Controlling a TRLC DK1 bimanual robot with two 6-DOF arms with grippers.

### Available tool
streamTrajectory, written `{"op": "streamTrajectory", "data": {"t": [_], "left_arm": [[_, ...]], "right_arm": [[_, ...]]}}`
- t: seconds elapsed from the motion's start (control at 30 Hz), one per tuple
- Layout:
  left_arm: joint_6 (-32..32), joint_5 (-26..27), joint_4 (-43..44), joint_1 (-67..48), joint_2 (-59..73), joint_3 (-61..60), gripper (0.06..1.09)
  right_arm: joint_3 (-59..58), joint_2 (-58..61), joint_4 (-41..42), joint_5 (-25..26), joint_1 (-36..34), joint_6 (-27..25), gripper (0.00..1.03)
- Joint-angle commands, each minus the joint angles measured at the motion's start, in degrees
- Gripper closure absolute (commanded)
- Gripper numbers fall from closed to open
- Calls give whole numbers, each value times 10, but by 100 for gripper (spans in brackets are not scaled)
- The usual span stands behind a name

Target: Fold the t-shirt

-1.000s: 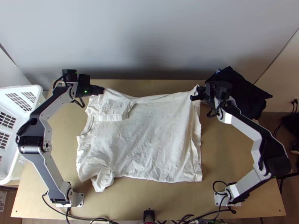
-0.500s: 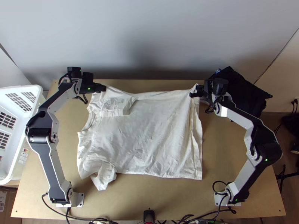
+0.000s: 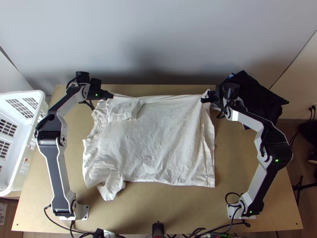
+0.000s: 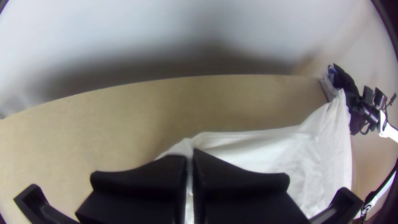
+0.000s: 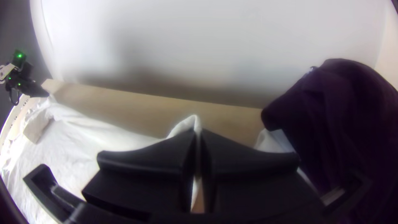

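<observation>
Across most of the top view lies a light wooden tabletop, backed by a pale wall; a white slatted basket stands at the left edge of the frame and a heap of dark cloth at upper right. The cream t-shirt is spread over the middle, one small flap turned over at its upper left and a sleeve bunched at its lower left. From the lower left, the left arm runs upward, its gripper pointing inward, jaws clamped on the shirt's upper left part. From the lower right, the right arm bends outward, then slants up and inward; its gripper has its jaws closed on the shirt's upper right corner. The jaws cover part of the gripped fabric, the basket is cut off by the frame, and whether the shirt's upper edge touches the tabletop cannot be told.
</observation>
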Motion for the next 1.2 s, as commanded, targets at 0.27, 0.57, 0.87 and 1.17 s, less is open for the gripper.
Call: {"op": "streamTrajectory", "data": {"t": [0.27, 0.57, 0.87, 1.17], "left_arm": [[9, -57, -43, -4, 53, 77, 26], [10, -56, -84, 1, -2, 77, 10], [17, -37, -109, -2, -152, 8, 11], [15, -18, -127, -5, -309, -86, 10]], "right_arm": [[11, -3, 0, 2, -4, 3, 91], [-12, -114, -45, 10, -1, 18, 8], [-28, -290, -209, 10, 12, 58, 5], [-69, -329, -248, 11, -6, 31, 5]]}}
